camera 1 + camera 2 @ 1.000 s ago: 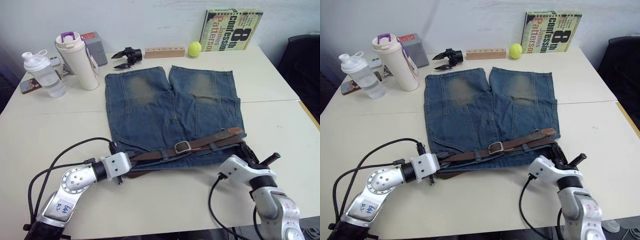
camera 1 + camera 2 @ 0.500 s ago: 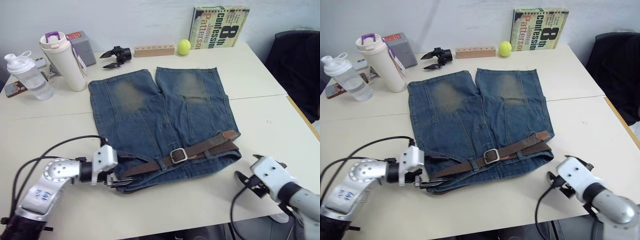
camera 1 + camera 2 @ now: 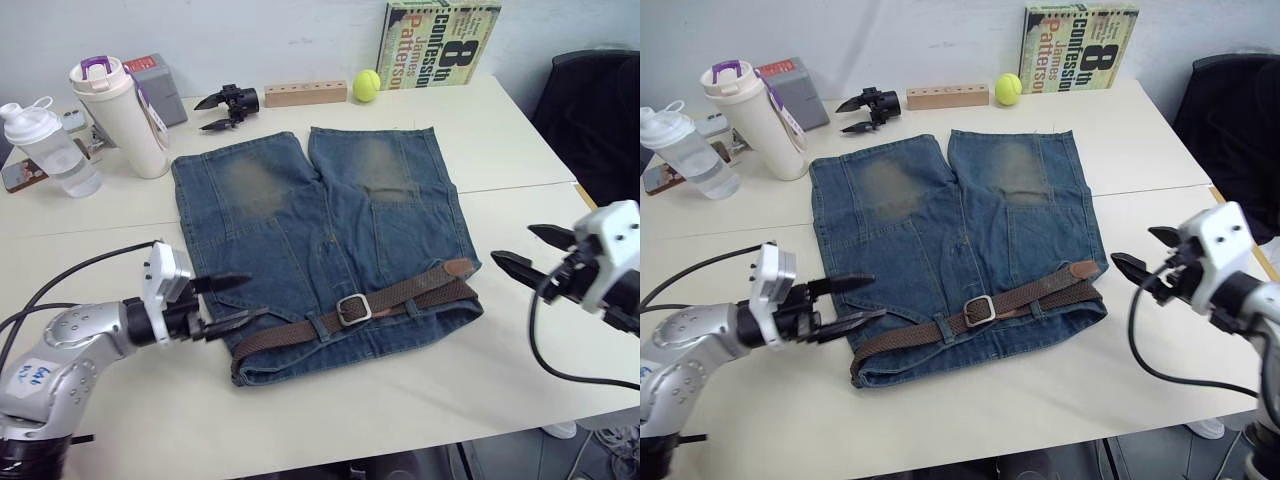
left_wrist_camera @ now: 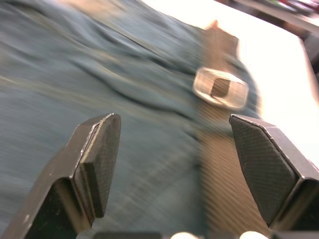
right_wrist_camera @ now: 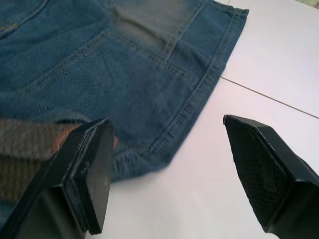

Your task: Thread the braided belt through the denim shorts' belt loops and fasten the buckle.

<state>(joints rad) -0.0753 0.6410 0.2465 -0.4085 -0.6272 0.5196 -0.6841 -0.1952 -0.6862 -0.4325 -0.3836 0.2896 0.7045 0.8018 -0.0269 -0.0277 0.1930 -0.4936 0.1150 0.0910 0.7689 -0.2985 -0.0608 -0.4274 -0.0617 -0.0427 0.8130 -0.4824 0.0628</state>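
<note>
My left gripper point(image 3: 228, 303) hangs wide apart and empty, just beside the waistband's left end. The shorts point(image 3: 330, 230) lie flat on the table point(image 3: 120, 410), waistband toward me; soft cloth that will bunch if dragged. The belt point(image 3: 300, 332) runs along the waistband, buckle point(image 3: 352, 309) near mid-span, tan tip point(image 3: 458, 267) at the right. I judge the belt limp and light, grippy in its weave; grip it flat by the stiffer leather tip. My right gripper point(image 3: 528, 250) is likewise spread and empty, just beside the shorts' right edge.
</note>
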